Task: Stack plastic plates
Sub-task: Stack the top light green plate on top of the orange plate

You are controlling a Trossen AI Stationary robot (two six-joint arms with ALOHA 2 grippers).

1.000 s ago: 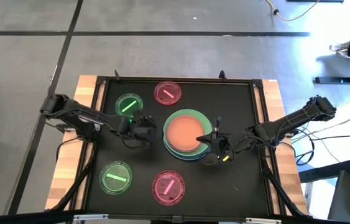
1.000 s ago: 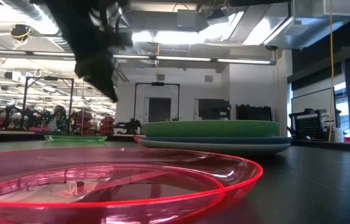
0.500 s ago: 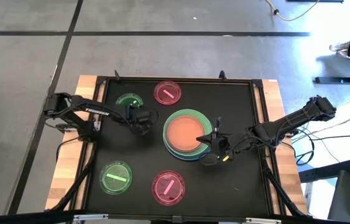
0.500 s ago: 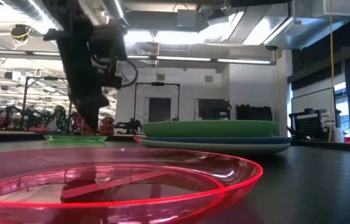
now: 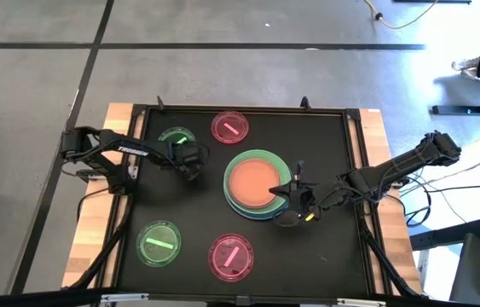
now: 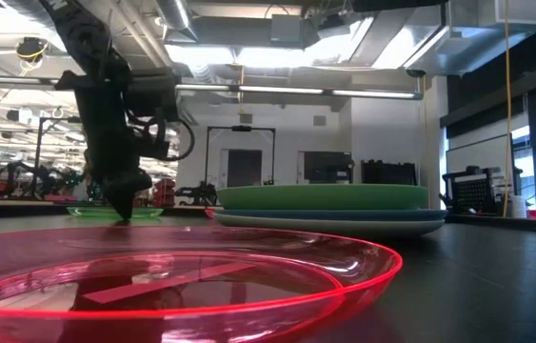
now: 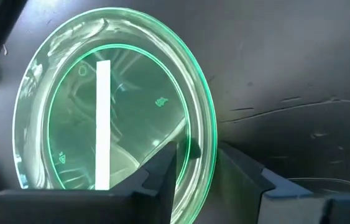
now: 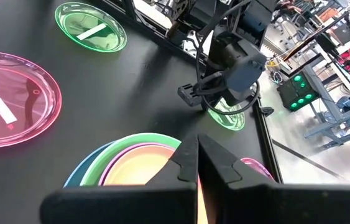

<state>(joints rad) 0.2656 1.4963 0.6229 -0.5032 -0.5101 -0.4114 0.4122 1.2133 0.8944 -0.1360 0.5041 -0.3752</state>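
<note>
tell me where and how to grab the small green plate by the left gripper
Take the small green plate by its raised rim, one finger inside and one outside. It lies flat on the table, so there is no other hold. The left gripper already straddles the edge facing the big stack, which looks like a workable side.

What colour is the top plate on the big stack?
Orange top plate, clearest in the high view.

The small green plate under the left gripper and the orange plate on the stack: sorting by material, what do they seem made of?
Small green plate: likely clear, glossy plastic; the dark table shows through it, its rim glows and it has a white centre bar. Orange plate: seemingly opaque plastic, smooth and evenly coloured.
</note>
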